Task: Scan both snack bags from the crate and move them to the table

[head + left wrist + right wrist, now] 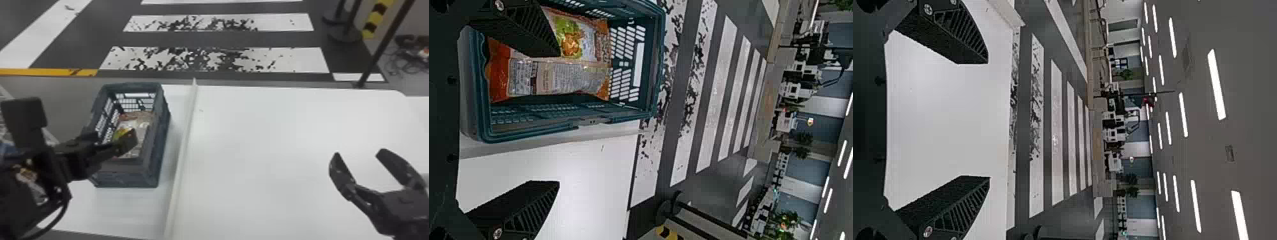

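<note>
Inside the dark blue-green crate (127, 182), on the left of the head view, lie the snack bags (140, 123). The left wrist view shows one bag (591, 45) with a green and orange food picture and, beside it, a printed, label-like surface (554, 77) with orange ends. My left gripper (113, 138) is over the crate's near left part; in its wrist view the left gripper (559, 119) stands open, holding nothing. Open as well, my right gripper (359, 153) is above the white table at the right, and in its wrist view the right gripper (988, 120) has nothing between its fingers.
A raised pale strip (183, 146) runs front to back along the white table (261, 153), just right of the crate. Beyond the table's far edge is a floor with white stripes. Black post bases (344, 33) stand at the far right.
</note>
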Controlling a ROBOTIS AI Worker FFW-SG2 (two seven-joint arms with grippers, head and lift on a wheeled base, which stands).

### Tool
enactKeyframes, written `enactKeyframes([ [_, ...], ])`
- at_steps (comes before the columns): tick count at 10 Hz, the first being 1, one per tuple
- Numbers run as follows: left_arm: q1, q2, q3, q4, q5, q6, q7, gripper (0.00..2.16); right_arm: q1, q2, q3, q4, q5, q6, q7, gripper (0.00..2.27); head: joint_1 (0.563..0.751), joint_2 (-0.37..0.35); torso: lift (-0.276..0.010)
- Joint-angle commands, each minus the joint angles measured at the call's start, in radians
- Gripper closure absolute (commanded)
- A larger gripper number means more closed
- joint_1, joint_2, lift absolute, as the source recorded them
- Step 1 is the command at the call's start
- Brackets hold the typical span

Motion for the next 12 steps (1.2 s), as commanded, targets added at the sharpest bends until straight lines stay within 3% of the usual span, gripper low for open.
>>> enactKeyframes([
  [1, -0.090, 0.009, 0.006, 0.066, -0.010, 0.035, 0.005, 0.08, 0.002, -0.005, 0.000, 0.020, 0.000, -0.026, 0.002, 0.10, 0.695, 0.115, -0.087],
  [5, -0.270, 0.063, -0.020, 0.297, -0.050, 0.032, 0.001, 0.09, 0.005, -0.010, 0.002, 0.037, 0.015, -0.041, 0.002, 0.10, 0.695, 0.155, -0.087],
  [7, -0.363, 0.104, -0.074, 0.424, -0.068, 0.053, 0.012, 0.10, 0.000, -0.014, 0.005, 0.044, 0.024, -0.041, 0.002, 0.11, 0.695, 0.174, -0.087],
  [8, -0.406, 0.114, -0.102, 0.495, -0.077, 0.053, 0.012, 0.13, -0.001, -0.022, 0.003, 0.046, 0.023, -0.041, 0.002, 0.11, 0.695, 0.178, -0.087],
  [12, -0.532, 0.115, -0.237, 0.702, -0.188, 0.053, 0.038, 0.12, -0.003, -0.040, -0.035, 0.109, -0.003, -0.130, 0.002, 0.11, 0.695, 0.147, -0.087],
])
